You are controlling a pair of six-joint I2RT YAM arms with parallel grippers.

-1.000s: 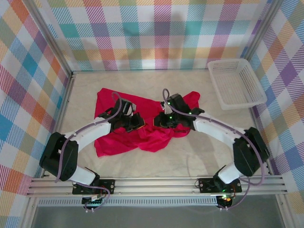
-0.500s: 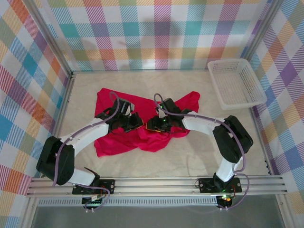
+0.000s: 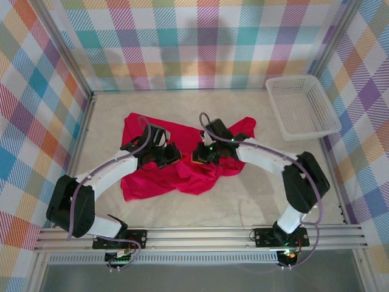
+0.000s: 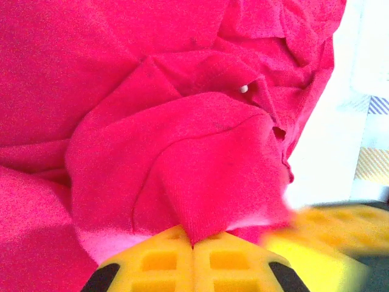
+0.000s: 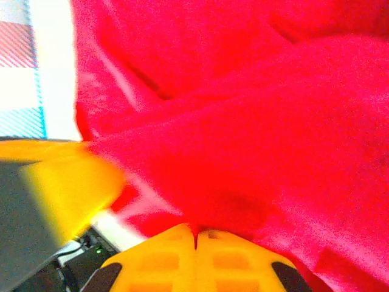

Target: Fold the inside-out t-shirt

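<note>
Two pinches are in place: the left gripper (image 4: 193, 238) has its yellow fingers pressed together on a raised fold of the shirt (image 3: 182, 177), and the right gripper (image 5: 196, 230) likewise nips a bunched ridge of the same cloth, with a slight gap between its fingers. We find the shirt crumpled in a heap on the table (image 3: 261, 194), left of centre, under both grippers and well apart from the white basket (image 3: 275, 108) at the far right. We judge the fabric light, soft and limp: it will sag from any hold and bunch instead of sliding flat, with no risk of breakage. Better holds, in our view, are hem corners or shoulders, one per gripper, so the cloth spreads under its own weight. One white speck (image 4: 243, 89) near a seam may be the tag, but it is too small to read. We see no print, brand or lettering.
</note>
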